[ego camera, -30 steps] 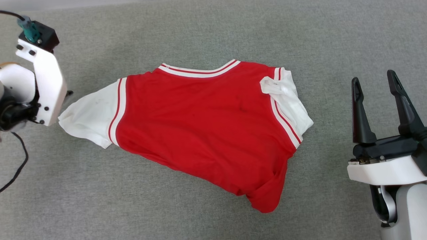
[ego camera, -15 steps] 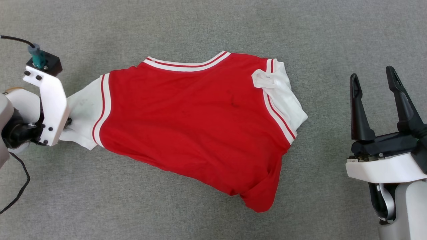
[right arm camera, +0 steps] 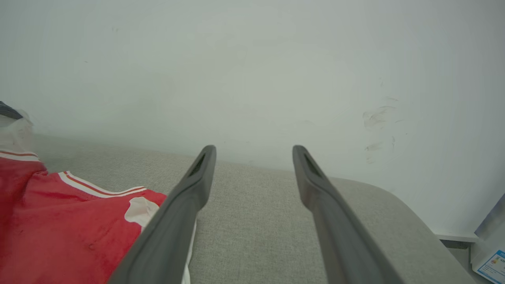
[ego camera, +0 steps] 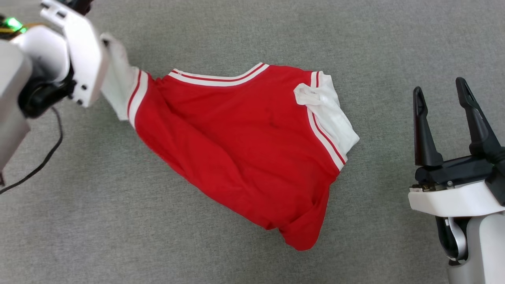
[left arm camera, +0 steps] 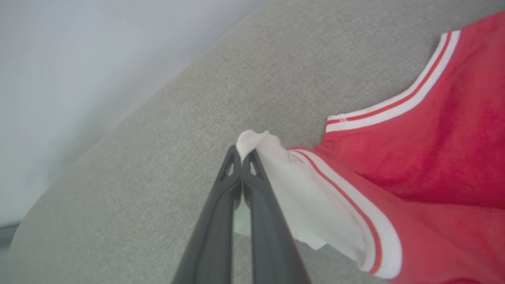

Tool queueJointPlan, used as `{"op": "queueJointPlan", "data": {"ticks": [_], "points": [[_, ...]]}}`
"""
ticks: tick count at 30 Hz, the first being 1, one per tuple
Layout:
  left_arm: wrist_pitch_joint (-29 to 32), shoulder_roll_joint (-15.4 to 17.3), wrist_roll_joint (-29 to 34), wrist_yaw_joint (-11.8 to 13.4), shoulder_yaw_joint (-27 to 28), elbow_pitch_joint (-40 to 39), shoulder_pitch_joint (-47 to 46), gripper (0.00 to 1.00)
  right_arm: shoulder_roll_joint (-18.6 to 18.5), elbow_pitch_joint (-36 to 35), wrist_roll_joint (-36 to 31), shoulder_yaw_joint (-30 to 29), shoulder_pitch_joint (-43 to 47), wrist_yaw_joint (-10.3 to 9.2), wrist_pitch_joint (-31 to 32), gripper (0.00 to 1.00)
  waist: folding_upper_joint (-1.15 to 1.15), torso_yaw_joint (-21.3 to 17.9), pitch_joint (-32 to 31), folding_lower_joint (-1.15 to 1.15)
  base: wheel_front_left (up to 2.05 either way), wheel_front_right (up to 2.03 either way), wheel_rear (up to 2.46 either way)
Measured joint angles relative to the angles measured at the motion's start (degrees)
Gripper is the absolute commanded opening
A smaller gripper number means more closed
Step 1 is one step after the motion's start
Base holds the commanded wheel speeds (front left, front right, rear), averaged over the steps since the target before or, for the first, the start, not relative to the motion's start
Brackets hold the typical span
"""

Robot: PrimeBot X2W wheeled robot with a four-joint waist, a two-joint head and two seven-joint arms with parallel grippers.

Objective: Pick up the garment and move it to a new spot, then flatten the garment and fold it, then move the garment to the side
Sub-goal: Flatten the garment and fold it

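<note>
— White sleeve (left arm camera: 276,169) cloth is now pinched between the 2 fingers of the left tool (left arm camera: 241,152). 1 second ago that tool stood apart, low beside the sleeve. Now it is pressed together on the cuff and has come up off the bench (ego camera: 252,31).

— And the garment (ego camera: 244,157) itself?

— Most of it lies on the grey bench, near the middle of the head view. Only the held sleeve and its shoulder have risen. The red body is drawn into a slanting ridge from there toward the bunched hem corner (ego camera: 300,236). The other sleeve (ego camera: 327,114) lies crumpled on the opposite side.

— The right tool (ego camera: 439,85)?

— Well apart from the shirt, fingers spread, holding nothing.

— So where does that leave the task?

— I'd judge the pick-up has only just begun. The grasp is made and the lift started, but most of the weight still rests on the bench. A 1-point hold on thin jersey will let it hang and twist. That should do for carrying it to a new spot, but flattening will probably need the right tool as well. The pinch sits close to the cuff's edge, so it could slip.
</note>
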Motion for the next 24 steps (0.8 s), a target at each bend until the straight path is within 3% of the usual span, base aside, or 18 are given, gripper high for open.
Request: {"op": "queueJointPlan", "data": {"ticks": [8, 17, 18, 19, 20, 24], "points": [[-0.5, -6.7, 2.0, -0.5, -3.3, 4.1, -0.2, 0.00, 0.6, -0.2, 0.0, 0.6, -0.6, 0.00, 0.0, 1.00, 0.00, -1.9, 2.2, 0.00, 0.00, 0.00, 0.00], [1.6, -7.7, 3.2, -1.0, -5.4, 9.8, 2.5, 0.00, 1.4, -0.2, -0.1, 0.0, -0.9, 0.00, 0.0, 1.00, 0.00, -3.6, 3.4, 0.00, 0.00, 0.00, 0.00], [1.3, -7.7, 3.1, -1.2, -5.5, 10.1, 2.5, 0.18, 1.5, -0.2, -0.2, -0.3, -0.9, 0.00, 0.0, 1.00, 0.00, -3.5, 3.3, 0.00, 0.00, 0.00, 0.00], [0.8, -7.8, 3.2, -1.2, -5.5, 10.3, 2.4, 0.77, 1.5, -0.2, -0.2, -0.6, -0.8, 0.00, 0.0, 1.00, 0.00, -3.3, 3.1, 0.00, 0.00, 0.00, 0.00], [0.1, -7.7, 3.6, -1.2, -5.7, 10.5, 2.4, 1.00, 1.5, -0.2, -0.2, -0.8, -0.8, 0.00, 0.0, 1.00, 0.00, -3.0, 2.9, 0.00, 0.00, 0.00, 0.00], [-2.5, -6.7, 4.8, -1.2, -5.9, 10.5, 1.2, 1.00, 1.8, 0.0, -0.2, -0.8, -0.7, 0.00, 0.0, 1.00, 0.00, -1.9, 1.6, 0.01, 0.00, 0.00, 0.00]]}}
